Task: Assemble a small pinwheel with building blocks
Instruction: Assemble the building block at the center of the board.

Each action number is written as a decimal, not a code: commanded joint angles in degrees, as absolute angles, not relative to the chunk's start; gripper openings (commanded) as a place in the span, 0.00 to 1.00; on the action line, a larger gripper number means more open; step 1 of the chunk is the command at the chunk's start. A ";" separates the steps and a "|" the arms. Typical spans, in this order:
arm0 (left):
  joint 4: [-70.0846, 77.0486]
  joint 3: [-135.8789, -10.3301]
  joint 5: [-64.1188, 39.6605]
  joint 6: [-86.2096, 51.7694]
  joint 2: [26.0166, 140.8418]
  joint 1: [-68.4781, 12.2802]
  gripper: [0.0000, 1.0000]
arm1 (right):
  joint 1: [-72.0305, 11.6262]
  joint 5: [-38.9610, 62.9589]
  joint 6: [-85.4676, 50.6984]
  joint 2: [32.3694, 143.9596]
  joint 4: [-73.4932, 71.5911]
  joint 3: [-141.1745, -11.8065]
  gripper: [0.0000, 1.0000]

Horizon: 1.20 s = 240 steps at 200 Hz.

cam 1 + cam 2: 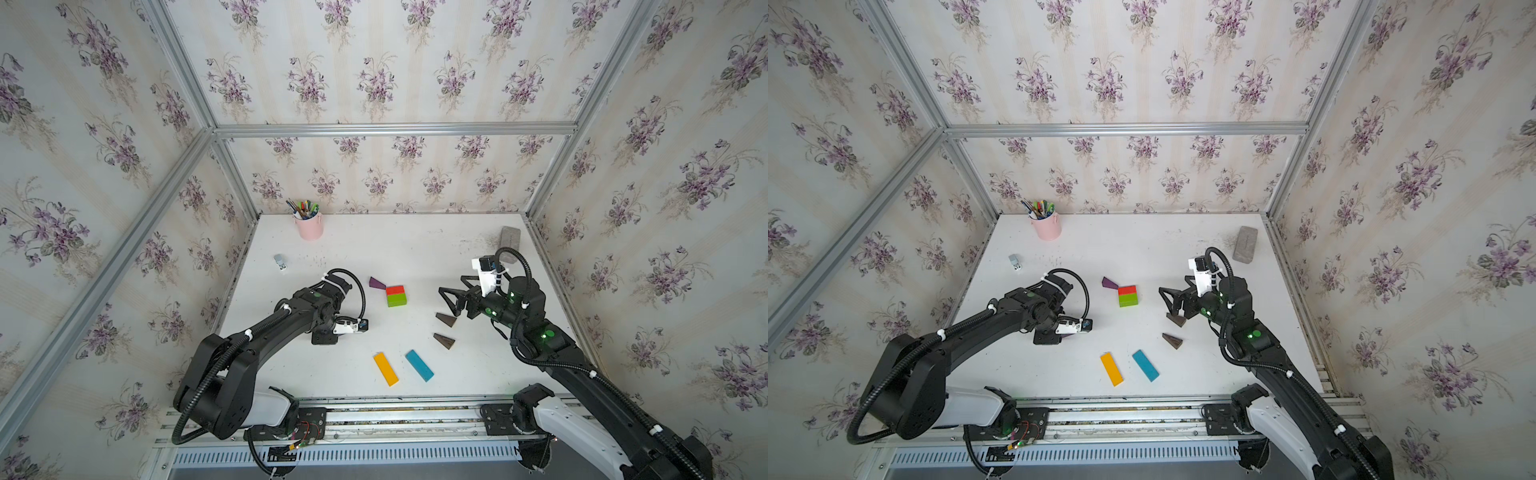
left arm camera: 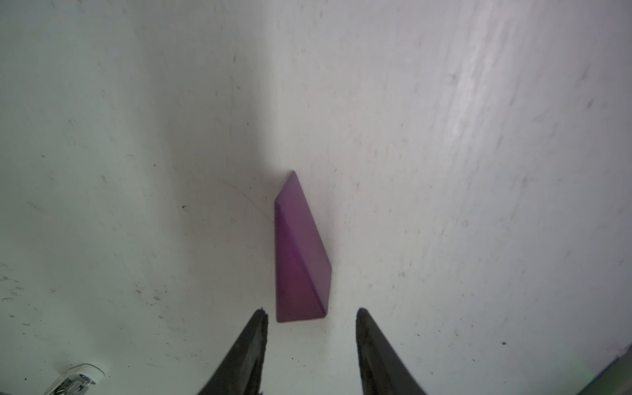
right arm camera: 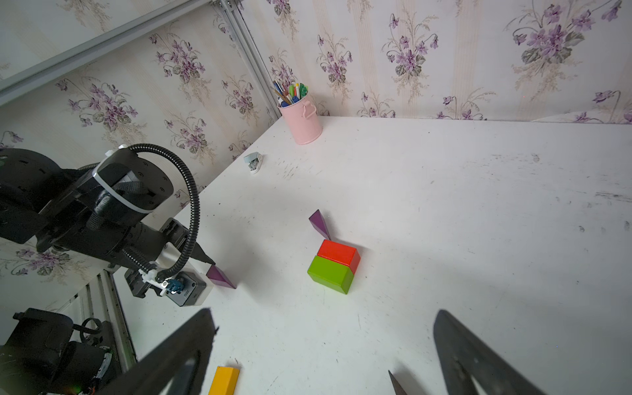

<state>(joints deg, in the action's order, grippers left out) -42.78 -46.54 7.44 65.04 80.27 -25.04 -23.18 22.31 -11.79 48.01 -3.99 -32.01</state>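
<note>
Far left by the back wall: a small stapler [image 1: 280, 262], then the pink pen cup [image 1: 309, 227]. The left arm [image 1: 249, 345] reaches in from the rail, elbow raised, wrist bent down toward the table [image 1: 415, 249]. The left gripper [image 2: 311, 313] has its jaws narrowly apart and grips nothing. A purple wedge [image 2: 301, 253] lies flat with its broad end just between the fingertips [image 2: 258, 328]. Its long axis is in line with the fingers, thin end pointing away from them; the wrist hides it in both top views. Mid-table is a second purple wedge [image 1: 376, 283], long axis left-right, its narrow end meeting the far left corner of the red brick [image 1: 395, 290]. The green brick [image 1: 397, 300] touches the red one's near side; both run left-right. Nearer the rail, the yellow bar [image 1: 385, 369] and blue bar [image 1: 419, 365] lie apart, roughly parallel and slanted, near ends to the right. The farther brown wedge [image 1: 446, 320] and nearer brown wedge [image 1: 444, 340] both point their sharp tips left. The right arm [image 1: 582, 374] slants in from the right. The right gripper [image 1: 448, 302] faces left, jaws wide and empty, over the farther brown wedge; contact cannot be told. Back right is a grey rough brick [image 1: 508, 237].
</note>
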 commanded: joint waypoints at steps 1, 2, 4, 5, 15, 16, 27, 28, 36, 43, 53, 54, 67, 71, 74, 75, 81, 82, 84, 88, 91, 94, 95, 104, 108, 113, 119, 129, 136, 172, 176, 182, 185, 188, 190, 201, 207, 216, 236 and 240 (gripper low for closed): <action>-42.45 -46.93 7.62 66.88 80.77 -24.79 0.43 | -23.07 22.33 -11.34 47.62 -4.82 -32.03 1.00; -42.45 -46.97 7.59 66.88 80.77 -24.79 0.43 | -23.13 22.33 -11.34 47.63 -4.83 -32.05 1.00; -42.45 -47.08 7.52 66.84 80.77 -24.79 0.43 | -23.19 22.35 -11.34 47.63 -4.83 -32.05 1.00; -42.45 -47.09 7.50 66.82 80.73 -24.79 0.43 | -23.11 22.29 -11.34 47.64 -4.79 -32.02 1.00; -42.21 -47.05 7.87 67.03 83.10 -24.78 0.42 | -23.12 22.19 -11.34 47.63 -4.77 -32.08 1.00; -42.16 -47.08 7.93 67.00 83.16 -24.74 0.42 | -23.12 22.17 -11.34 47.63 -4.80 -32.08 1.00; -41.69 -47.10 8.18 67.15 83.84 -24.76 0.42 | -23.15 22.15 -11.25 47.68 -4.83 -32.04 1.00; -41.63 -47.11 8.14 67.15 83.89 -24.73 0.42 | -23.13 22.15 -11.25 47.70 -4.79 -32.02 1.00; -41.40 -47.42 8.05 67.06 84.32 -24.78 0.42 | -23.16 22.15 -11.25 47.66 -4.79 -32.07 1.00; -41.44 -47.82 8.09 66.85 84.74 -24.74 0.41 | -23.12 22.15 -11.25 47.79 -4.79 -32.08 1.00; -41.40 -47.96 8.14 66.86 85.14 -24.79 0.41 | -23.13 22.10 -11.25 47.86 -4.81 -32.16 1.00; -41.40 -47.93 8.11 66.92 85.15 -24.74 0.41 | -23.12 22.13 -11.21 47.88 -4.82 -32.16 1.00; -41.40 -47.98 7.75 66.97 85.34 -24.78 0.40 | -23.09 22.06 -11.21 47.94 -4.83 -32.04 1.00; -41.40 -47.92 7.59 66.93 85.36 -24.74 0.41 | -23.11 22.06 -11.16 47.91 -4.81 -32.07 1.00; -41.33 -47.99 7.52 66.92 85.42 -24.77 0.41 | -23.12 22.02 -11.21 47.98 -4.80 -32.08 1.00; -41.32 -48.03 7.54 66.90 85.43 -24.73 0.40 | -23.12 22.04 -11.18 47.98 -4.82 -32.08 1.00; -41.33 -48.14 7.30 66.89 85.48 -24.77 0.40 | -23.17 22.06 -11.16 47.94 -4.89 -32.04 1.00; -41.36 -48.11 7.25 66.88 85.50 -24.78 0.40 | -23.19 22.06 -11.16 48.01 -4.86 -32.06 1.00; -41.41 -48.08 7.15 66.82 85.60 -24.78 0.40 | -23.13 22.04 -11.16 48.04 -4.84 -32.07 1.00; -41.38 -48.16 7.19 66.88 85.78 -24.77 0.40 | -23.14 22.03 -11.17 48.06 -4.85 -32.00 1.00; -41.38 -48.10 7.27 66.99 85.85 -24.77 0.40 | -23.18 22.06 -11.17 48.06 -4.91 -32.05 1.00; -41.34 -48.08 7.34 67.02 85.93 -24.78 0.40 | -23.15 22.06 -11.16 48.04 -4.90 -32.08 1.00; -41.37 -48.08 7.36 67.00 85.94 -24.74 0.40 | -23.13 22.06 -11.16 48.10 -4.87 -32.08 1.00; -41.32 -48.02 7.41 67.06 86.26 -24.76 0.40 | -23.12 22.06 -11.16 48.03 -4.83 -32.01 1.00; -41.34 -48.14 7.34 67.02 86.37 -24.78 0.40 | -23.13 22.04 -11.17 48.07 -4.79 -32.08 1.00; -41.31 -48.19 7.24 66.89 86.48 -24.79 0.40 | -23.08 22.06 -11.16 47.95 -4.87 -31.99 1.00; -41.36 -48.26 7.09 66.81 86.66 -24.79 0.40 | -23.13 22.04 -11.16 48.02 -4.84 -31.98 1.00; -41.34 -48.28 6.94 66.86 87.17 -24.75 0.40 | -23.10 22.06 -11.21 48.07 -4.84 -31.99 1.00; -41.38 -48.23 6.95 67.05 87.42 -24.78 0.39 | -23.19 22.03 -11.21 48.08 -4.89 -31.94 1.00; -41.40 -48.56 6.47 66.67 87.91 -24.78 0.36 | -23.10 21.91 -11.16 47.88 -4.91 -31.88 1.00; -41.42 -48.53 6.50 66.71 87.96 -24.79 0.35 | -23.16 21.99 -11.16 47.88 -5.00 -31.83 1.00; -41.41 -48.43 6.59 66.71 87.93 -24.77 0.35 | -23.17 22.01 -11.16 47.89 -5.05 -31.90 1.00; -41.46 -48.36 6.55 66.71 87.97 -24.76 0.35 | -23.09 22.05 -11.16 47.84 -5.01 -31.86 1.00; -41.40 -48.35 6.47 66.71 87.91 -24.77 0.35 | -23.16 22.04 -11.16 47.83 -5.01 -31.84 1.00; -41.46 -48.34 6.38 66.60 87.92 -24.76 0.35 | -23.13 21.99 -11.16 47.82 -4.99 -31.89 1.00; -41.44 -48.42 6.24 66.46 87.98 -24.77 0.33 | -23.14 21.90 -11.16 47.72 -4.94 -31.81 1.00; -41.41 -48.44 6.39 66.45 88.13 -24.78 0.33 | -23.15 21.90 -11.17 47.67 -4.84 -31.76 1.00; -41.44 -48.38 6.58 66.53 88.25 -24.82 0.32 | -23.12 21.90 -11.16 47.62 -4.84 -31.80 1.00; -41.55 -48.57 6.38 66.36 88.25 -24.80 0.27 | -23.15 21.91 -11.16 47.46 -4.87 -31.71 1.00; -41.66 -48.62 6.33 66.17 88.32 -24.86 0.26 | -23.11 21.89 -11.16 47.46 -4.85 -31.72 1.00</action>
<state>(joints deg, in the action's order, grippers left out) -40.97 -48.31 7.40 65.80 88.18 -24.80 -23.14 22.06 -11.75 47.70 -3.99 -31.90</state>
